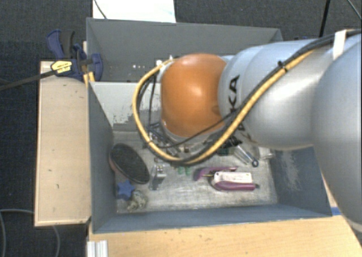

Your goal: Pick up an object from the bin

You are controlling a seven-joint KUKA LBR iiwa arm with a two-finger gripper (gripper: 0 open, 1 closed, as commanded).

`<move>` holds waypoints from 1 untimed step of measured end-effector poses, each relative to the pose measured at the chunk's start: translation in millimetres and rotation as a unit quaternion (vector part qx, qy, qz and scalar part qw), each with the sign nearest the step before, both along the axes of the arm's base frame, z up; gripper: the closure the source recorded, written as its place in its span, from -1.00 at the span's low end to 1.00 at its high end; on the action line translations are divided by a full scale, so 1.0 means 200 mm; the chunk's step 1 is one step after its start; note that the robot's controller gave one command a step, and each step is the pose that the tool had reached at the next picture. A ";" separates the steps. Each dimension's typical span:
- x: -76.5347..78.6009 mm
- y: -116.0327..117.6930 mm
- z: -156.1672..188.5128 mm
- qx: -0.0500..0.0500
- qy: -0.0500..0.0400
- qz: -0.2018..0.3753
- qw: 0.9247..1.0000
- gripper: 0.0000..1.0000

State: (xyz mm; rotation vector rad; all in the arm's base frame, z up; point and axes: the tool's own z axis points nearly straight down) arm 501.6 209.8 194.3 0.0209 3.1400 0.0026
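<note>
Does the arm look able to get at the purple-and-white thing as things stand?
Probably yes. The purple-and-white thing lies uncovered on the bin floor, apart from other things, close beside the orange cover of the arm; nothing lies on it.

The orange cover (189, 94) and the arm (294, 97) hide the middle and right of the bin (102, 154) floor; the arm runs off the right edge; small things (246, 153) under it are half covered; a greyish lump (133, 200) in the near left corner is too small to name.
</note>
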 end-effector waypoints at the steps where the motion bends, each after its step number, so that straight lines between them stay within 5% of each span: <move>1: 0.07 0.17 -0.45 0.002 -0.010 0.098 0.995 -1.00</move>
